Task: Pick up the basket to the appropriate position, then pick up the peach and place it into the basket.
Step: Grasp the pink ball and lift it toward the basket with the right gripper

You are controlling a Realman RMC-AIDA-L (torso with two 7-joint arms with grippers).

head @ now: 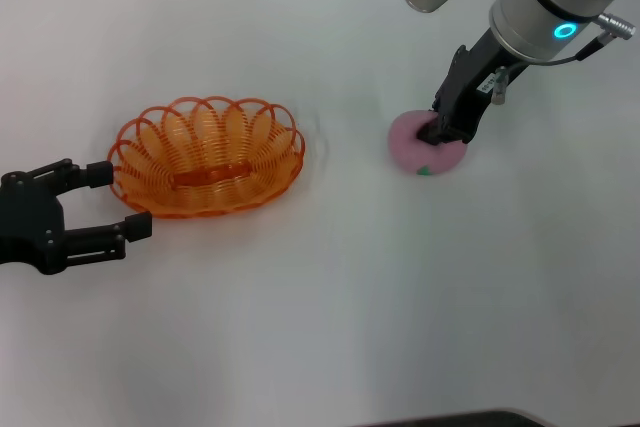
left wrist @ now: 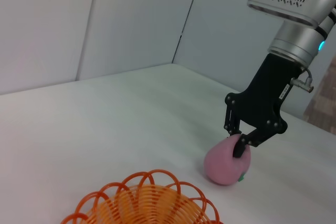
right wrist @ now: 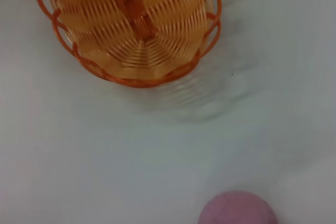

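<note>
The orange openwork basket [head: 210, 157] sits on the white table, left of centre; it also shows in the left wrist view [left wrist: 147, 203] and the right wrist view [right wrist: 131, 24]. My left gripper [head: 122, 202] is open at the basket's left end, its fingertips by the rim. The pink peach [head: 410, 142] rests on the table to the right, a green spot at its near side. My right gripper [head: 440, 135] comes down on its top with the fingers closed against it, as the left wrist view [left wrist: 239, 142] shows on the peach [left wrist: 223, 166]. The peach's top edge shows in the right wrist view [right wrist: 236, 211].
The white table [head: 320, 327] spreads around both objects, with a bare gap between the basket and the peach. A pale wall [left wrist: 131, 19] stands behind the table in the left wrist view.
</note>
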